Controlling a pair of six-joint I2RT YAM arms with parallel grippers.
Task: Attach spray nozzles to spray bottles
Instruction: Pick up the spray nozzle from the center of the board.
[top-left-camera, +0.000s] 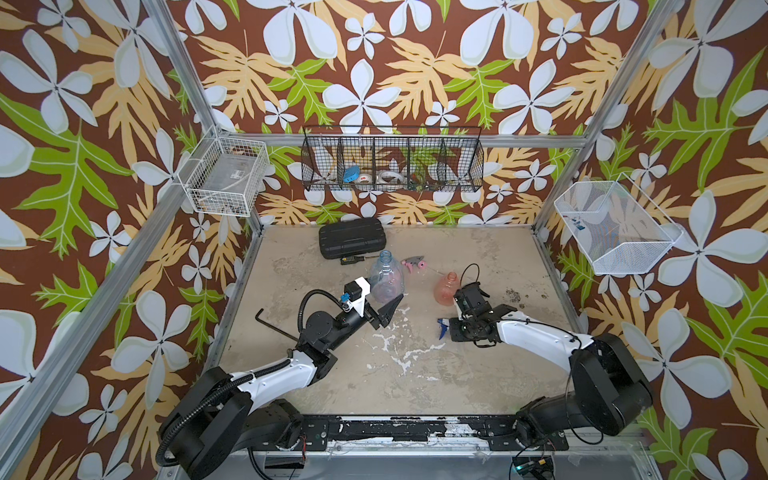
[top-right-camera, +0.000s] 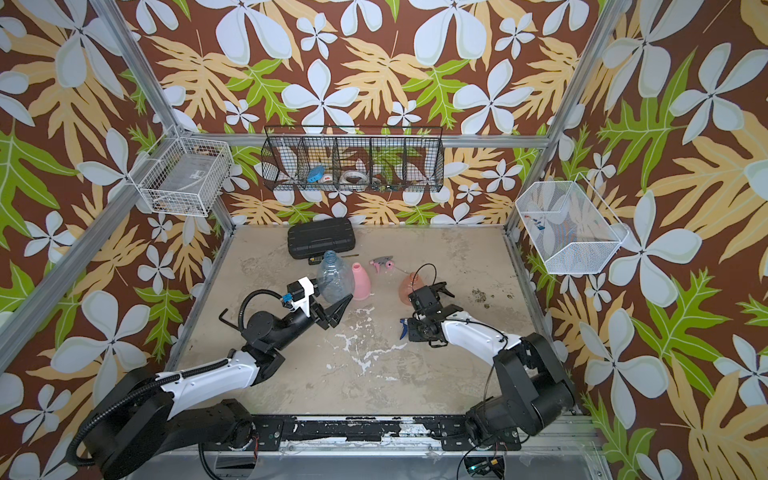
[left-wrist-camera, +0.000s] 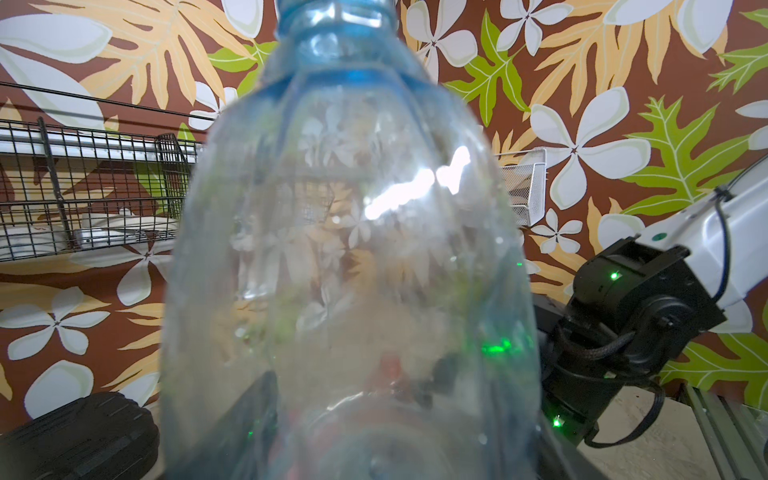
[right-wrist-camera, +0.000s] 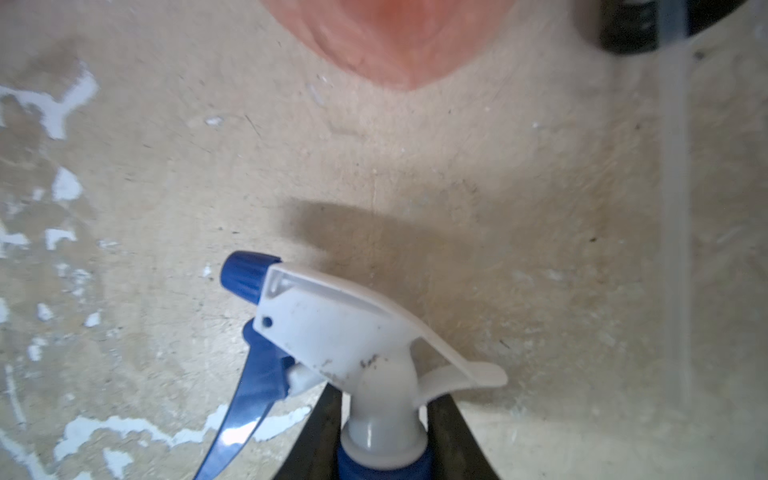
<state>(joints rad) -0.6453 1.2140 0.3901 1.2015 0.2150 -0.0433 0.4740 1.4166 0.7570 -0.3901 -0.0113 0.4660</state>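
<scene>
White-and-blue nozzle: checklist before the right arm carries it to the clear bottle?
1. Grasp point: white-and-blue nozzle sits between the fingers of the right gripper at its collar: ok.
2. Clamp firm: cannot tell.
3. Target: clear bottle held by the left gripper, neck up, uncapped: ok.
4. Nozzle's dip tube straight: cannot tell, hidden.
5. Room: orange bottle stands close against the right wrist: not ok.
6. Crowding: pink bottle stands well below the clear bottle: ok.
</scene>
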